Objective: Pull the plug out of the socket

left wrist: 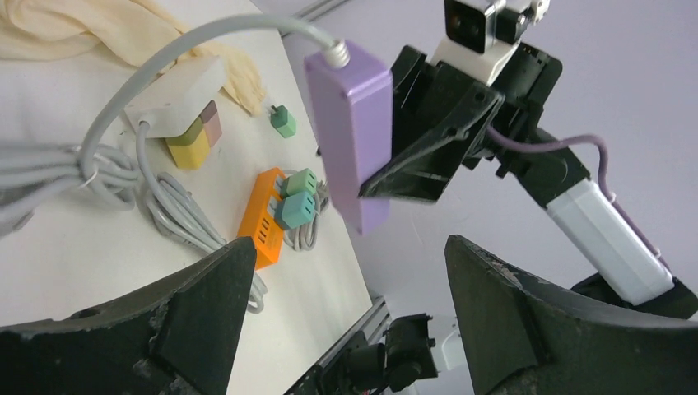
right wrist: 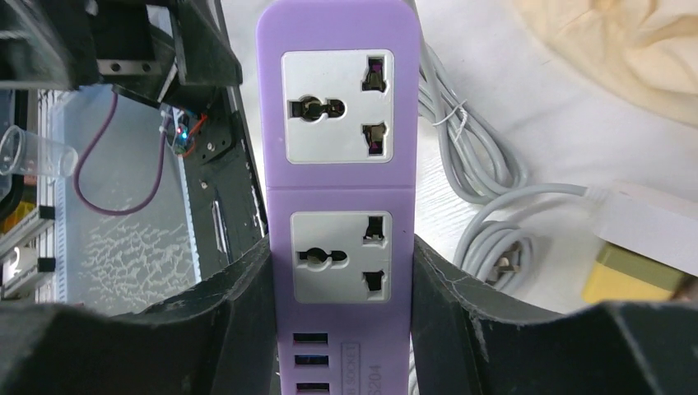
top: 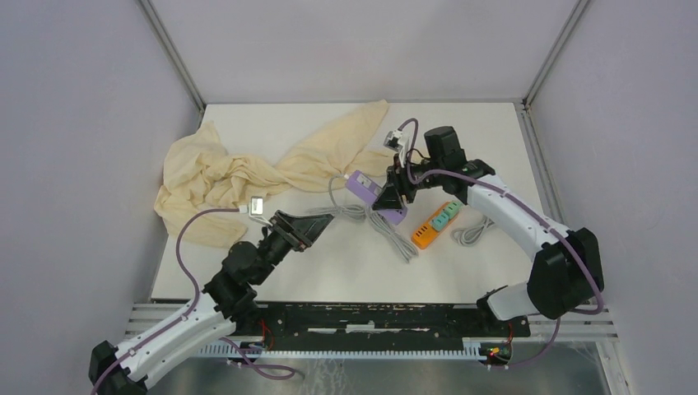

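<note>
Overhead, a white worktop (top: 346,271) sits between pale walls, with two arms reaching in from 6 o'clock. Near its centre the right claw (top: 391,197) is clamped on a purple power strip (top: 360,183), one finger pressed against each long side. From the left wrist camera the strip hangs clear of the worktop, almost upright, and its grey cable leaves from the top end.

The right wrist camera looks straight at the strip's face. Two grey universal sockets sit one above the other, both with their holes open, and three USB ports (right wrist: 314,362) lie below them. Small sideways print beside the ports is cut by the frame edge. It includes the word "SOCKET", and the rest is too small to read.

The left claw (top: 319,222) sits at 8 o'clock from the strip, near it, with its fingers spread wide and nothing between them.

A bundled grey cable (top: 354,214) lies under and beside the strip. An orange power strip (top: 428,230) lies at 4 o'clock from it, carrying two green plugs (left wrist: 296,197). A white block (left wrist: 177,86) on a grey cable rests on the worktop with yellow and brown pieces against it. A single small green plug (left wrist: 284,122) lies just beyond it. A crumpled yellow cloth (top: 222,173) fills the 10 o'clock corner.
</note>
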### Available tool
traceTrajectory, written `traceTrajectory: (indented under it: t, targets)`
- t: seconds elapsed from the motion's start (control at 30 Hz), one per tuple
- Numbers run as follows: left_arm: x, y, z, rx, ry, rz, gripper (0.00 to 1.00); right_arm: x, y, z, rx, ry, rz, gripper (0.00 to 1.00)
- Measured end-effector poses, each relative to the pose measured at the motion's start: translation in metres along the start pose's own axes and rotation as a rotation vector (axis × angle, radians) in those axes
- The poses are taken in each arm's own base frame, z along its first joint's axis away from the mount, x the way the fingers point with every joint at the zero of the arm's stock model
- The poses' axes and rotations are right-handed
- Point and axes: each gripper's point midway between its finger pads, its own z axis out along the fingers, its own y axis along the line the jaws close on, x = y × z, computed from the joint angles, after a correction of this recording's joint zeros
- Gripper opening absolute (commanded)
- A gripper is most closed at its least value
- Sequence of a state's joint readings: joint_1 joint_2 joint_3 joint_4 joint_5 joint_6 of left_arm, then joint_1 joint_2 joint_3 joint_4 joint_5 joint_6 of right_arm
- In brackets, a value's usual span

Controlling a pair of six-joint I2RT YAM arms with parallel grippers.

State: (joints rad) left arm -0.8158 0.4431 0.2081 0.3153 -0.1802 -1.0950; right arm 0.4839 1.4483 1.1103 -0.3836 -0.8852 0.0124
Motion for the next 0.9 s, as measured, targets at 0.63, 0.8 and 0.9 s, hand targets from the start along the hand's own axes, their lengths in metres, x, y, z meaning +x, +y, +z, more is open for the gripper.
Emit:
traceTrajectory:
  t: [0.63,0.8,0.9]
  targets:
    - [0.009,0.012,-0.026,0.076,0.017,0.112,0.92,-0.101,-0.044,-0.138,0.247,-0.306,-0.009,0.00]
    - [0.007,0.010,-0.031,0.088,0.013,0.118,0.92,-0.131,-0.088,-0.193,0.427,-0.384,-0.014,0.00]
    - [0.006,0.009,-0.035,0.098,0.007,0.117,0.92,-0.132,-0.127,-0.220,0.568,-0.384,0.002,0.00]
